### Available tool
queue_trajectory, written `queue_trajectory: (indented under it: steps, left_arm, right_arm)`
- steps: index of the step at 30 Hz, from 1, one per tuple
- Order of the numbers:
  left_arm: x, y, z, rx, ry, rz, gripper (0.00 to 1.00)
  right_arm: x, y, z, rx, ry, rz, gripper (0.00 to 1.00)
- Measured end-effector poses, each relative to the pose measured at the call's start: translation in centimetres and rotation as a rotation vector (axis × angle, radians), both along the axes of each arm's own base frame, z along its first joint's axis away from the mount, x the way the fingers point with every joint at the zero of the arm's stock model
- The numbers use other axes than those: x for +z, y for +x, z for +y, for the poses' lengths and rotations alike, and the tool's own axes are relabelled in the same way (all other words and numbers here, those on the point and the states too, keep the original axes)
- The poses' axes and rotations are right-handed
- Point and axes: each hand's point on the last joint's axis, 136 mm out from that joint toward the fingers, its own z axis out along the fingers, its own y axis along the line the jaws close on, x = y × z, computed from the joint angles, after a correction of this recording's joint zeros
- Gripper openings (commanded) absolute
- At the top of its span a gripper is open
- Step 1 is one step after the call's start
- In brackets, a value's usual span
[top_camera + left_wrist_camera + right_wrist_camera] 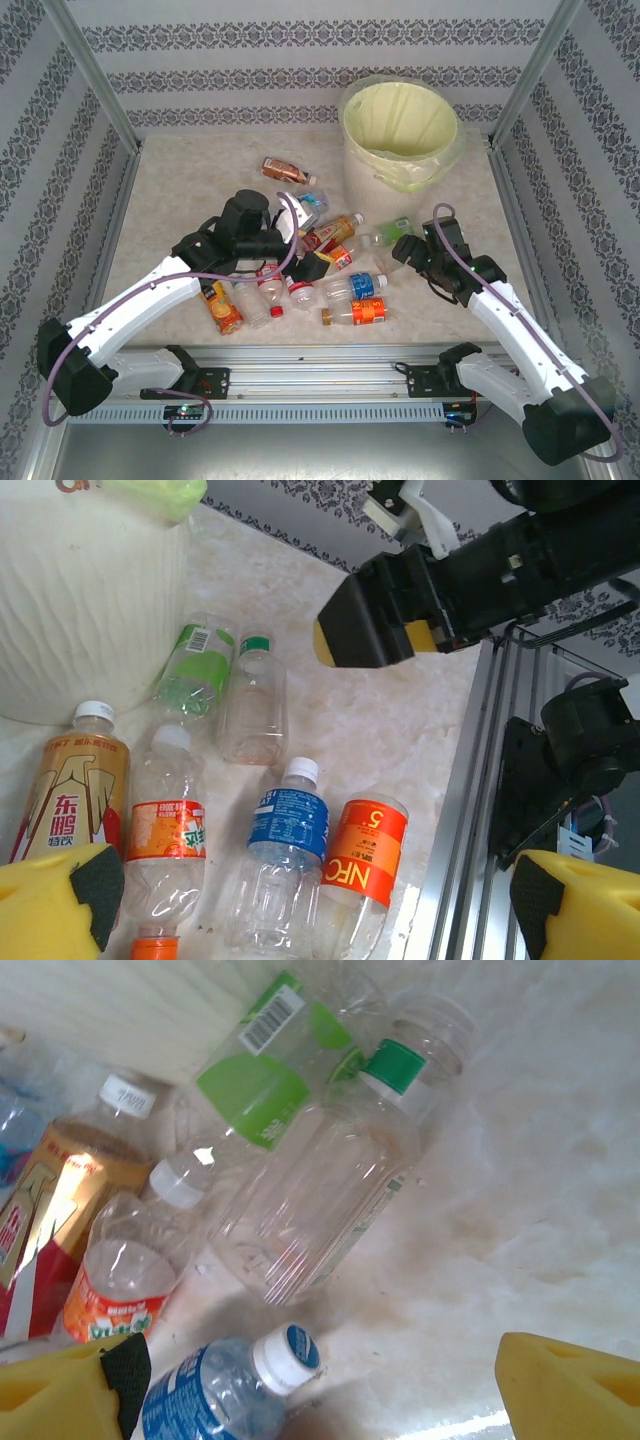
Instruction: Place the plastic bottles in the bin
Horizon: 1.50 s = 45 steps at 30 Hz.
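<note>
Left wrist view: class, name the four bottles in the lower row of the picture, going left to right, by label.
In order: gold-brown label bottle → orange-and-green label bottle → blue label bottle → orange NFC bottle.

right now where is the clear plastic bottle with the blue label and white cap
The blue-labelled bottle lies on its side right of centre in the top view, just beyond the clear orange-labelled bottle.

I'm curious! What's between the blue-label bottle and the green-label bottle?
A clear bottle lies between the blue-label bottle and the green-label bottle, in the right wrist view.
</note>
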Motion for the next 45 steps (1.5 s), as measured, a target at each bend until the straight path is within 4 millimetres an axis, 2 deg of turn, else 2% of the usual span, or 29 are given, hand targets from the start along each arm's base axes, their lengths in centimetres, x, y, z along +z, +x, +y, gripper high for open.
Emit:
queue_trajectory:
  steps: [7,15,20,29,34,45]
  left_arm:
    - [-0.2,-0.1,-0.2,-0.013,0.015,-0.009,1.0]
    - [-1.8,-0.6,-0.8,-0.03,0.079,0.003,1.0]
    - [-2.5,-1.0,-1.0,-0.042,0.115,-0.009,1.0]
    - [-2.9,-1.2,-1.0,-0.044,0.138,-0.01,1.0]
    - [-3.0,-1.2,-0.9,-0.045,0.144,-0.013,1.0]
    - [-2.8,-1.2,-1.0,-0.048,0.144,-0.023,1.0]
  right_arm:
    - [-1.4,2.1,-0.3,-0.126,0.138,-0.012,0.87]
    - [-4.4,3.8,-0.7,-0.234,0.236,0.028,0.83]
    - [-6.0,5.3,-0.3,-0.256,0.29,0.057,0.8]
    - [-8.9,6.3,0.9,-0.248,0.336,0.125,0.77]
    - [-9.5,6.7,1.2,-0.252,0.348,0.136,0.76]
    - [-9.7,8.8,1.6,-0.242,0.381,0.099,0.79]
